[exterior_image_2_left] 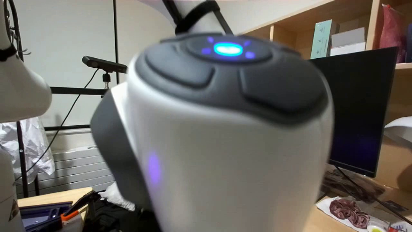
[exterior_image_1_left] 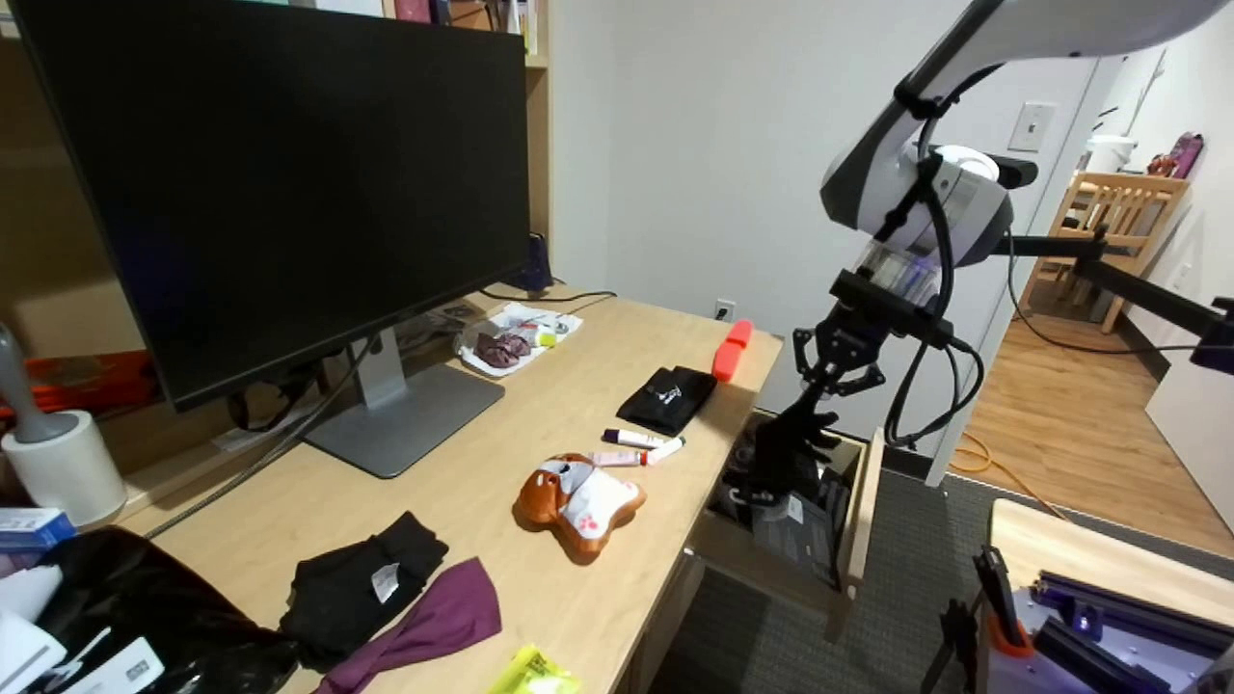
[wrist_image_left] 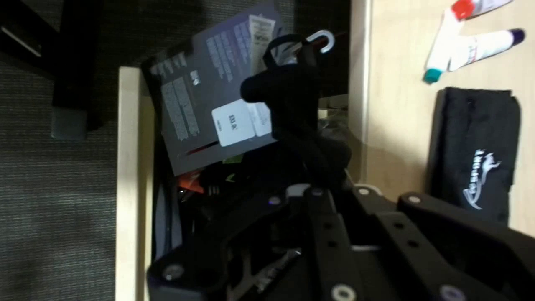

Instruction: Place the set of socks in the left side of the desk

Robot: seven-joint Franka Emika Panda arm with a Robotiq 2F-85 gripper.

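The set of socks [exterior_image_1_left: 789, 441], a dark bundle, hangs from my gripper [exterior_image_1_left: 821, 382] at the open drawer [exterior_image_1_left: 861, 516] of the light-wood desk [exterior_image_1_left: 540, 405]. In the wrist view the socks [wrist_image_left: 292, 100] show as black fabric with a small white hook at the far end. The gripper's fingers [wrist_image_left: 340, 194] are closed on one end of the bundle, with dark fabric between them. The socks overlap a grey printed box [wrist_image_left: 200, 83] lying in the drawer; whether they touch it I cannot tell. In an exterior view the arm [exterior_image_2_left: 225, 154] hides the gripper and socks.
On the desk are a black pouch [exterior_image_1_left: 667, 399], marker-like tubes [exterior_image_1_left: 631, 439], a plush dog [exterior_image_1_left: 578, 501], black cloth with a white tag [exterior_image_1_left: 366, 588], purple cloth [exterior_image_1_left: 434, 617], a red object [exterior_image_1_left: 733, 349] and a large monitor [exterior_image_1_left: 299, 173]. The desk edge borders the drawer.
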